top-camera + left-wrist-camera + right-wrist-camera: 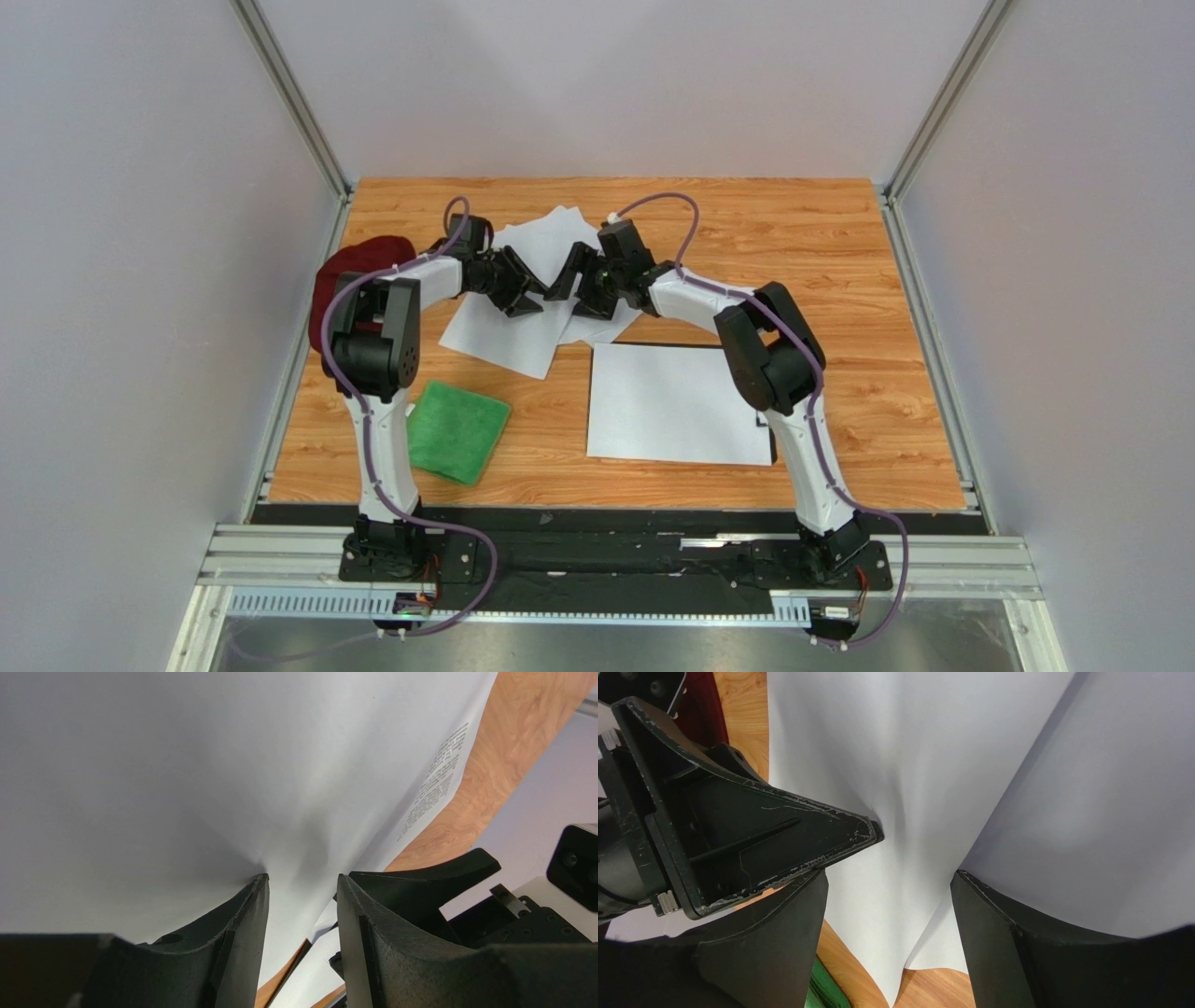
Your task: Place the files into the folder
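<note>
Several loose files (512, 325) lie fanned at the back middle of the table. My left gripper (522, 297) has its fingertips pressed down on them. In the left wrist view the left gripper (302, 876) stands narrow, with a white sheet (210, 777) puckered between its fingers. My right gripper (572, 280) faces it from the right. Close up, the right gripper (887, 875) is open wide over the sheets (920, 777), a raised fold between its fingers. The black folder (666, 343) lies front right, almost covered by one white sheet (673, 403).
A green cloth (459, 430) lies front left of the files, near the left arm. A dark red hat (344, 273) sits at the table's left edge behind that arm. Metal frame rails run along both sides. The two grippers nearly touch.
</note>
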Controlling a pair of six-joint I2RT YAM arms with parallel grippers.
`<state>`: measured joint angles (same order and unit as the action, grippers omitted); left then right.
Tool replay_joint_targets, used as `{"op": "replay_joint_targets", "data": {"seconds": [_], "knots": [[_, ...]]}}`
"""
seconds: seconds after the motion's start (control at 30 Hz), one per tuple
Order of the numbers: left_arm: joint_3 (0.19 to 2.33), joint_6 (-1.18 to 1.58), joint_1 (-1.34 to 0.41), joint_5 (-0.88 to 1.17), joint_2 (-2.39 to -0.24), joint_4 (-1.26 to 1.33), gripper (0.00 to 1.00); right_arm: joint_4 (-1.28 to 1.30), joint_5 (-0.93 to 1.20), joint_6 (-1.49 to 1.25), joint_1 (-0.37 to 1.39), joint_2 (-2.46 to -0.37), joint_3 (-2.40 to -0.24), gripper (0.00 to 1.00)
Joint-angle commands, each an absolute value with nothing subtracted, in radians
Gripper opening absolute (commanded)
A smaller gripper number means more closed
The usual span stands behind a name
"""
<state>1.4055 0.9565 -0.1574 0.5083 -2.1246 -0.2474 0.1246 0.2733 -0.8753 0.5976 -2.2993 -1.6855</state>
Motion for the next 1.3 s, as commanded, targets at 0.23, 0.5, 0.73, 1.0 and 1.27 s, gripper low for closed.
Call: {"op": "replay_joint_targets", "data": {"seconds": [0.23, 0.5, 0.73, 1.0, 1.27], "knots": [[1.405, 0.927, -0.161, 0.534, -2.131, -0.259, 0.49, -0.256, 0.393, -0.966, 0.588, -2.293, -1.54, 0.6], [1.416, 0.914, -0.161, 0.528, -2.108, -0.275, 0.49, -0.354, 0.44, -1.049, 0.565, -2.312, -1.522, 0.39], [1.477, 0.862, -0.158, 0.494, -2.062, -0.348, 0.53, -0.321, 0.423, -1.055, 0.551, -2.324, -1.523, 0.1], [1.535, 0.753, -0.156, 0.404, -1.856, -0.497, 0.63, -0.307, 0.42, -1.048, 0.546, -2.338, -1.591, 0.0], [1.459, 0.638, -0.207, 0.37, -1.505, -0.575, 0.66, 0.073, 0.266, -0.983, 0.508, -1.92, -1.413, 0.0]]}}
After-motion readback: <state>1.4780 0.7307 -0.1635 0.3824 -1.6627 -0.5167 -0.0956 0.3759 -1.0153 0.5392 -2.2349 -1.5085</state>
